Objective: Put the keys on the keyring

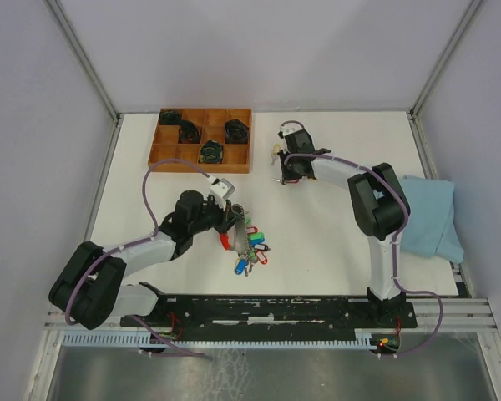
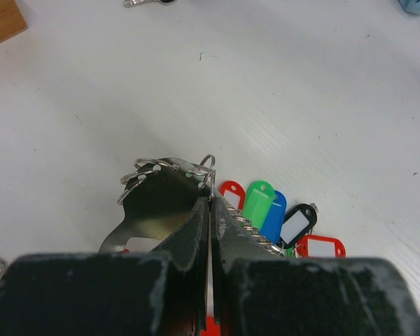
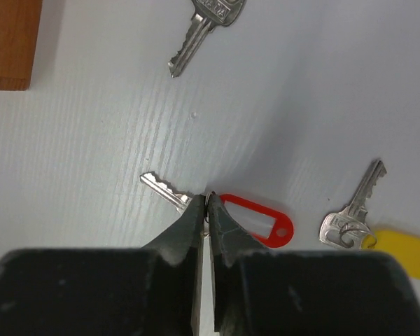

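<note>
The left tool (image 2: 208, 199) is clenched on the keyring (image 2: 161, 171), near left. The right tool (image 3: 204, 201) pinches a key (image 3: 164, 187) at its head, near the middle of the surface (image 3: 301, 105). The key looks light, stiff, thin and slippery, so the head beside its red tag (image 3: 255, 220) suits gripping.

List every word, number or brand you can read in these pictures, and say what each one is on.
No text can be read for certain.
Key at the top edge: stamped lettering on its head, too blurred to read.
Key beside the yellow tag: a stamped mark, unreadable.
Red tag: white insert, blank.
</note>
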`<state>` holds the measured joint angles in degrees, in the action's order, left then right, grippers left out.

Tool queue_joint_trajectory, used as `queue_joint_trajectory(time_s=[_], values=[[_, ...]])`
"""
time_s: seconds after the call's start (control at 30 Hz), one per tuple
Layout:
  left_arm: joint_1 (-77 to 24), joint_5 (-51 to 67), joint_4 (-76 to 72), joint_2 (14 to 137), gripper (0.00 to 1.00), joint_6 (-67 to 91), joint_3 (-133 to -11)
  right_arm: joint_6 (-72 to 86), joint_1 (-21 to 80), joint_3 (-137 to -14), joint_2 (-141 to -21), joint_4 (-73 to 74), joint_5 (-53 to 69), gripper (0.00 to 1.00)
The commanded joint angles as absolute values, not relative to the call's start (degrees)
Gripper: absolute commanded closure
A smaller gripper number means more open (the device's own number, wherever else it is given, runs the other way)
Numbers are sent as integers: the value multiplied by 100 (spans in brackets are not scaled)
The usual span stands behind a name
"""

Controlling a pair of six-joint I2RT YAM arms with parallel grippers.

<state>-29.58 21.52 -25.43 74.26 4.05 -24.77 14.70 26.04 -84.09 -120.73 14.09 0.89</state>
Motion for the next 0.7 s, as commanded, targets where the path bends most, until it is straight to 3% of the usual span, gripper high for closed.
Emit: queue_joint_trajectory(time_s=[0.0,0.13,0.67], values=[[-2927,2424,-2628,7395,97,402,-2709,1472,2740,-8296,-11754,1623,-367,90],[-2928,2508,-2602,7335,97,316,-2687,1703,2816,-7931,-11359,1863,-685,99],[-2946,2923,-2528,7277,97,220,-2698,3094,3501,-6103,-8837,3208,-2581,99]])
